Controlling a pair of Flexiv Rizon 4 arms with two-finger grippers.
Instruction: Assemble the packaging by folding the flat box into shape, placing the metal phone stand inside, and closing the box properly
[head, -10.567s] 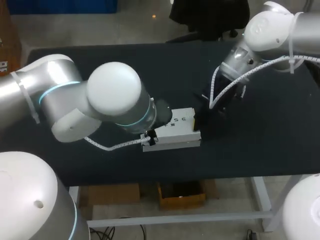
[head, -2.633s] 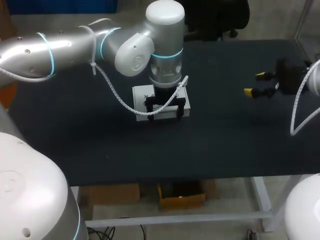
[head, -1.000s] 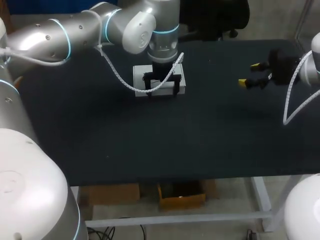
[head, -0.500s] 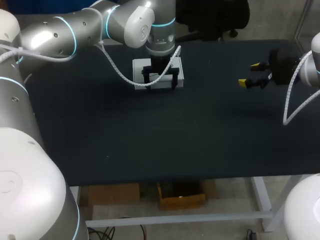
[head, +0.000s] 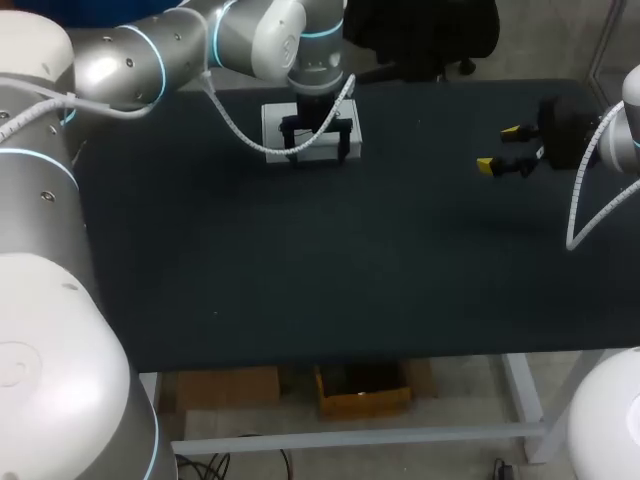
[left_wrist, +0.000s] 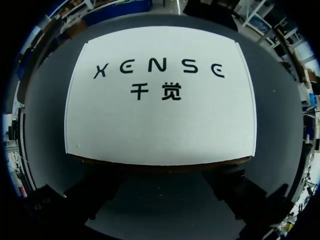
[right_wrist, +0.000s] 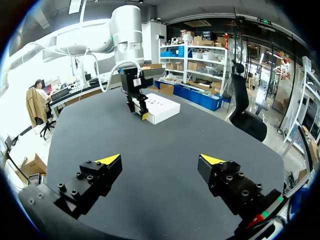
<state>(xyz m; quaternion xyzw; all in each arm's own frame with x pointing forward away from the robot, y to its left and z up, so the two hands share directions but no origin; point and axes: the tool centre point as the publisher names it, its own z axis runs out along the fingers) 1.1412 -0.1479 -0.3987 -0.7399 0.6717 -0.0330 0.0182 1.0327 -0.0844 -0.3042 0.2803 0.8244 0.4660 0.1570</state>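
Box (left_wrist: 160, 120) sits closed, lid up, far and left of middle on the table (head: 300, 260). It looks like light, fairly stiff cardboard with a smooth top, so I'd expect it to slide easily and dent if squeezed mid-panel; best taken across two opposite sides, close to the edges. Left gripper (head: 318, 152) points straight down at the box's near side, fingers spread wide and holding nothing, with the arm reaching in from the far left. Right gripper (head: 498, 148) hangs well apart at the right, facing the box, wide and empty.
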